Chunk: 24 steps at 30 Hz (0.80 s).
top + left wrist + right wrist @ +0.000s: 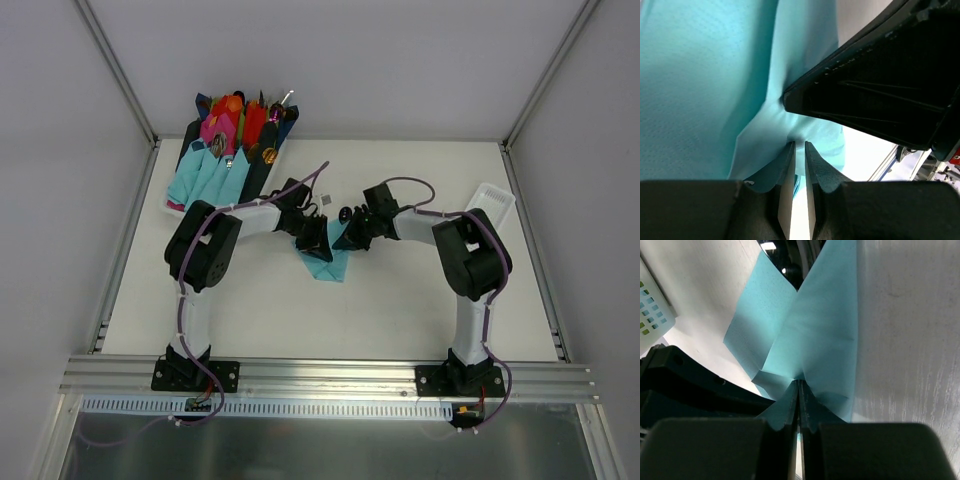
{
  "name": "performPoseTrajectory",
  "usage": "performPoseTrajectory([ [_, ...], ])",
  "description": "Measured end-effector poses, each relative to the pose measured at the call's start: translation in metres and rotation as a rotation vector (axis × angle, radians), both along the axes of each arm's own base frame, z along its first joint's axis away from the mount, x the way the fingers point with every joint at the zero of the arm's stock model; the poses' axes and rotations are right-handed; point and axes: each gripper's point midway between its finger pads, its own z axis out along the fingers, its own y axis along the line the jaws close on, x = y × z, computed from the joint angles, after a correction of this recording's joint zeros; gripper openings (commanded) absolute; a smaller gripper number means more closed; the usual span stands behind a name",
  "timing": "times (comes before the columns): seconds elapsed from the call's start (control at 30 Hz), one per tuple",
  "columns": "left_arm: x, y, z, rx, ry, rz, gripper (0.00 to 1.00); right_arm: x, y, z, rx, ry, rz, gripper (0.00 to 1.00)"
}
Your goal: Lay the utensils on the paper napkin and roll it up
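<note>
Closest to the right wrist lens, the right gripper (799,382) is seen clamped tight, with no gap left between its fingers, and a crumpled corner of the paper napkin (815,330) is pinched at their tips. From that pinch the teal sheet is spread upward in two creased panels over the white table (910,315). A corner of a white perforated basket (651,310) is glimpsed at the left edge of that view. In the left wrist view, the left gripper (798,144) is narrowed to a slim slit. A gathered fold of the napkin is caught at its fingertips, and a sliver of teal is visible between the pads. The black body of the other gripper is seen just above and to the right. From overhead, the two grippers are brought close together at mid-table, and the napkin is held between them with its lower edge trailing toward the near side. At the rear left, coloured napkin rolls (235,125) are gathered in a white holder (195,135).
</note>
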Motion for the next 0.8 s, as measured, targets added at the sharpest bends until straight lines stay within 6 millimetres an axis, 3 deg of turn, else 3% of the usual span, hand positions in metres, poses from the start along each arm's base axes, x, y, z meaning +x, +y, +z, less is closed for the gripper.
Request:
performPoseTrajectory([
  [0.1, 0.003, 0.004, -0.001, 0.001, 0.004, 0.015, 0.14, 0.0, 0.0, 0.0, 0.008, -0.002, -0.007, 0.04],
  [0.2, 0.003, 0.007, -0.003, 0.002, 0.009, 0.022, 0.13, 0.0, 0.001, 0.001, 0.017, -0.003, -0.006, 0.21],
  [0.33, 0.003, 0.009, -0.005, -0.003, 0.012, 0.025, 0.13, 0.0, 0.004, 0.005, 0.033, -0.013, 0.005, 0.26],
  [0.57, 0.003, 0.012, -0.005, -0.008, 0.004, 0.008, 0.12, 0.004, -0.001, 0.01, 0.017, -0.021, 0.035, 0.24],
  [0.8, -0.001, 0.014, -0.006, -0.006, -0.001, -0.017, 0.11, 0.025, -0.013, 0.023, 0.016, -0.064, 0.034, 0.18],
])
